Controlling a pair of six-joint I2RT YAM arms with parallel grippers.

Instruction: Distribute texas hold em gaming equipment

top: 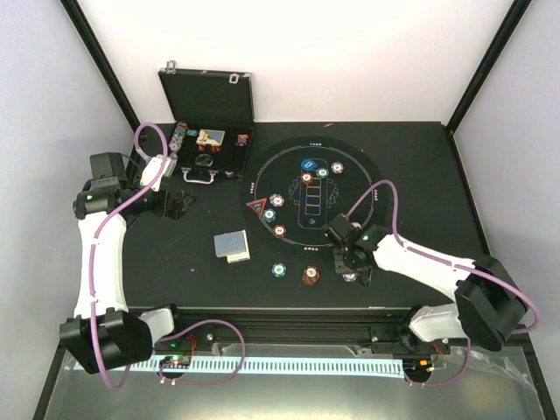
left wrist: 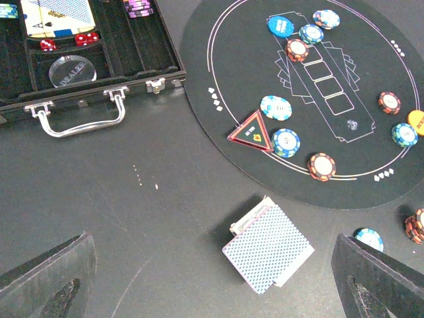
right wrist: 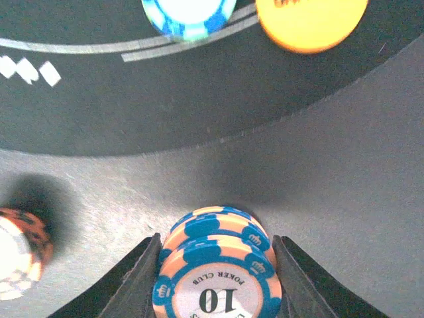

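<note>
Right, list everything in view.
Case: one, black, open, far left; holds cards, red dice, dealer button.
Mat: one, black, centre.
Card deck: one, blue-backed, beside the mat.
Triangle marker: one, red, mat's left edge.
Discs: two, blue and orange, on mat.
Mat chips: at least eight, teal or red-brown.
Loose chips: two spots, teal and red-brown, off mat's near edge.
Chip stack: one, blue-and-peach, held.
Left gripper: open, empty, near the case.
Right gripper: shut on the chip stack.

Bright, even light; soft shadows; loose red-brown chips blurred in the right wrist view.
</note>
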